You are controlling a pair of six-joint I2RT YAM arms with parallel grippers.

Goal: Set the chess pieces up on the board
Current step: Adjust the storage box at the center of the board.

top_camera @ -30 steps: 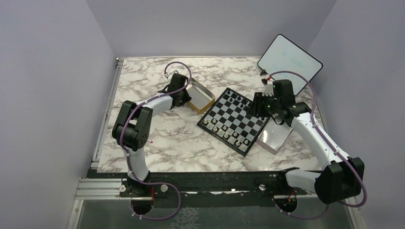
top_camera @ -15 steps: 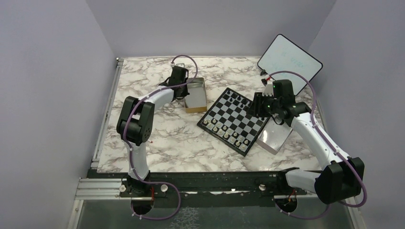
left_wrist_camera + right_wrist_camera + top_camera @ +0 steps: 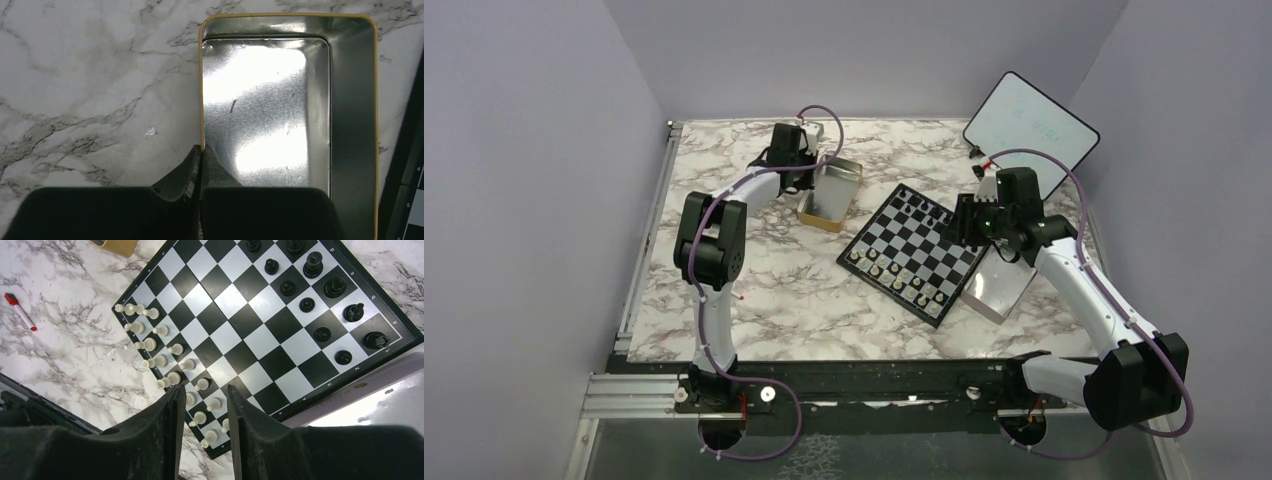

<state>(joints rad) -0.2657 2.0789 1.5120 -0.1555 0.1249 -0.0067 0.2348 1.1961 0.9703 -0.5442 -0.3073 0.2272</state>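
Black-white checked board (image 3: 240, 322) — black pcs (image 3: 307, 304) opposite pale pcs (image 3: 174, 348)

The board (image 3: 914, 255) is overlooked from high behind and framed close, downward, from the right wrist; the tin (image 3: 350, 100) beside it, from the left.

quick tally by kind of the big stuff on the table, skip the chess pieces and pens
chessboard: 1
gold tin: 1
silver metal tray: 1
white tablet: 1
total: 4
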